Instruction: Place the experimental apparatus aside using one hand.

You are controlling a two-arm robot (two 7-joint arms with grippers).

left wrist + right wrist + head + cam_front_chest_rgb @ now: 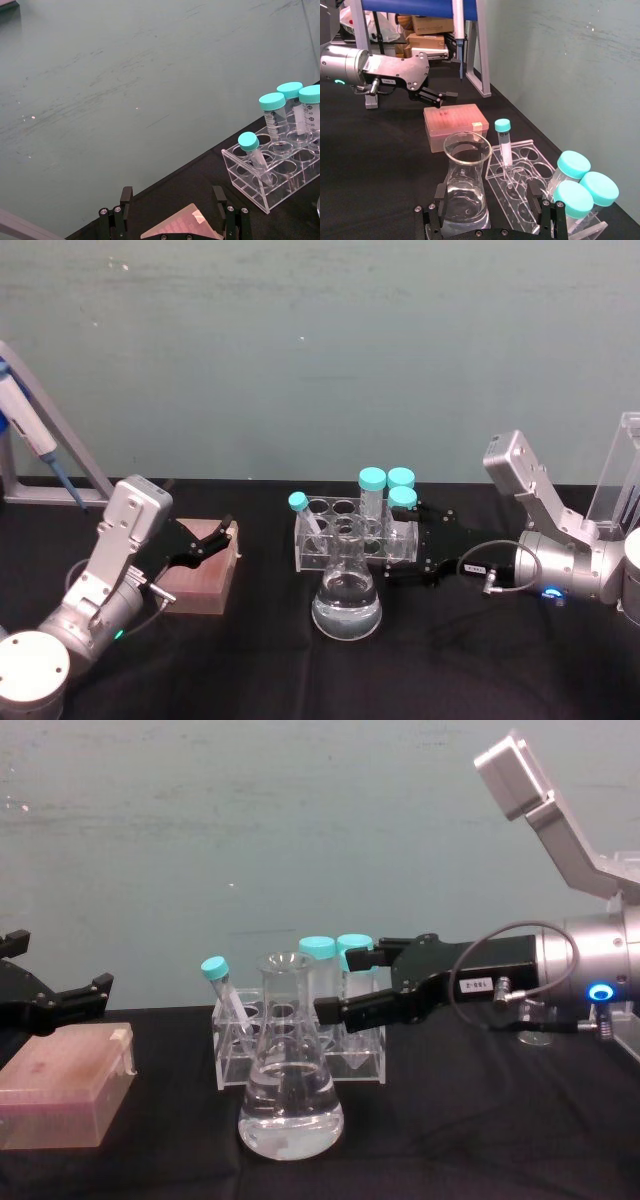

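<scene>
The rack [350, 540] stands in the middle of the table [250, 660]. Its long axis runs from left to right, along the table's far edge. Three capped tubes [401, 478] stand upright at its right end. One slim tube [306, 514] at the left end leans with its cap toward the left. The flask [347, 605] stands upright just in front of the rack, mouth up, with clear liquid in its lower part. I cannot tell whether the two are touching.

The right gripper [408, 543] reaches in from the right, at about the height of the tube caps. It is wide open, with both fingers in front of the tubes at the rack's right end, and it has hold of nothing. The left gripper [205, 540] hangs open above the pink box [200, 580], well apart from the labware.

I think the main danger is the flask. It is very near the front finger, so a closing or sideways move could push it over and spill the liquid. Also, a grip at only one end of the long rack may let the far end drop. Then the leaning slim tube could slide out. The smooth clear walls may also slip between the fingers.
</scene>
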